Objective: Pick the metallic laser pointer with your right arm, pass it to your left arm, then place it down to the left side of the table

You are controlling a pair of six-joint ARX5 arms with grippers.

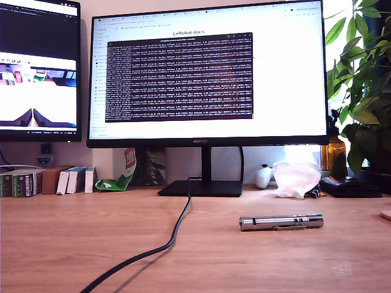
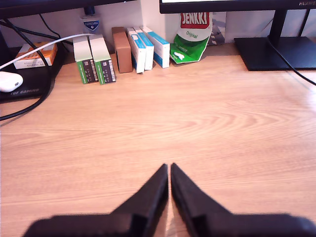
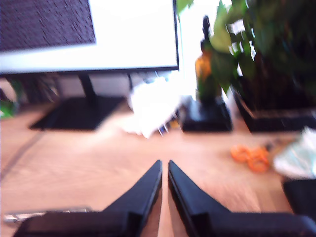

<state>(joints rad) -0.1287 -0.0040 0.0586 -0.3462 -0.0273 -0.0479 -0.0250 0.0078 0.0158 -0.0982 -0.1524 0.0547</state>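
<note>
Black cable (image 1: pixel 160 247) trails across the light-brown wood-grain table (image 1: pixel 61 244); beyond it lies the slim silver metal laser pointer (image 1: pixel 281 222), toward the exterior view's right. It looks rigid, smooth, roll-prone (grip mid-barrel, avoiding the clip). My first gripper (image 2: pixel 169 168) and my second gripper (image 3: pixel 164 164) are nearly closed, empty.

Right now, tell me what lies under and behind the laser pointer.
The metallic laser pointer lies on bare table. Behind it stand a crumpled white bag and the monitor base. What the bag covers cannot be seen.
</note>
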